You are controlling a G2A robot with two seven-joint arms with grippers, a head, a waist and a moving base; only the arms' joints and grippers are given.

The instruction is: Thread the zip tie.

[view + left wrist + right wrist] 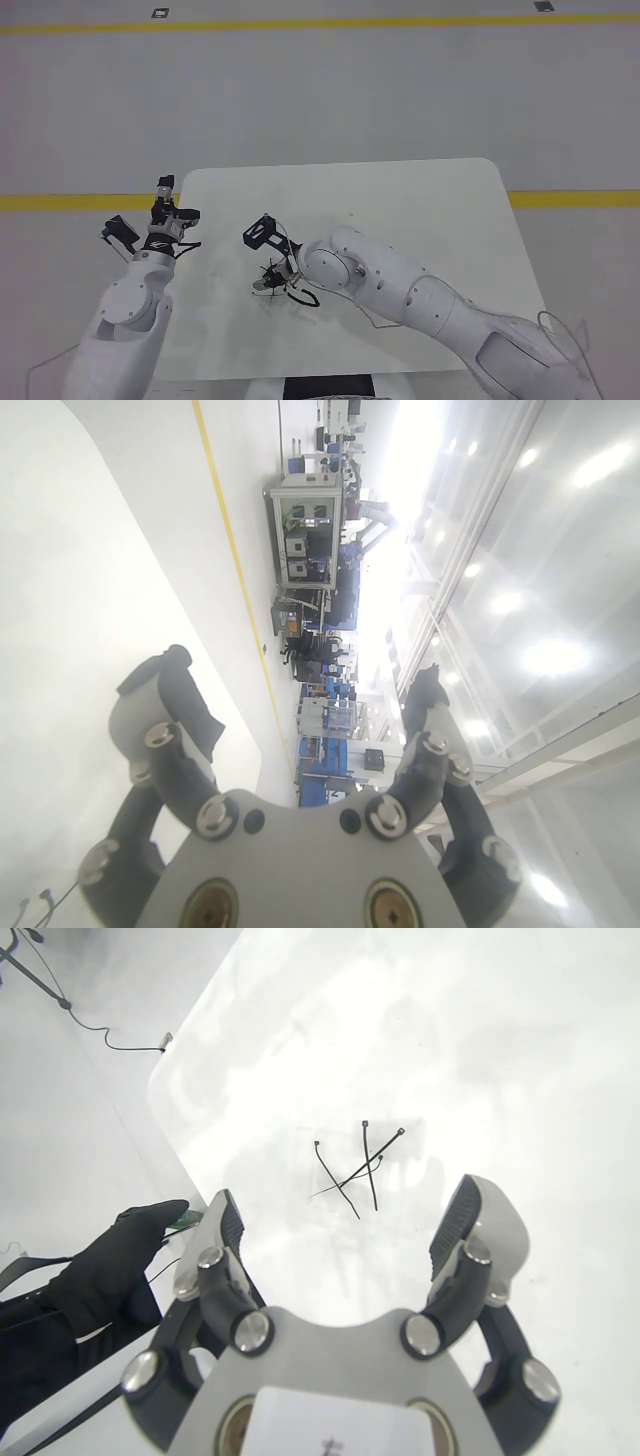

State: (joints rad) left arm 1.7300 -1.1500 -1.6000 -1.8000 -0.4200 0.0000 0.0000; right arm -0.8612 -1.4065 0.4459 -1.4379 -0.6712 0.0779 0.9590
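From where I stand, the threading has not begun: the zip ties (369, 1163), a few thin black ones, lie loose and crossed over each other in a small heap on the white table (400, 200), towards its left side. None is bent into a loop, and I see no tail pushed through a head. Picking one out of the heap, getting hold of both ends and feeding the tip through the lock all look left to do. The right arm stretches across the table with its wrist tipped down, so the right gripper (345, 1193) hangs just above the heap, its ribbed fingers (452, 1213) spread wide and touching nothing. The left arm sits off at the table's left edge, wrist turned up and outward, so the left gripper (300, 670) points away into the room, not at the ties; its fingers (180, 700) are also parted and empty
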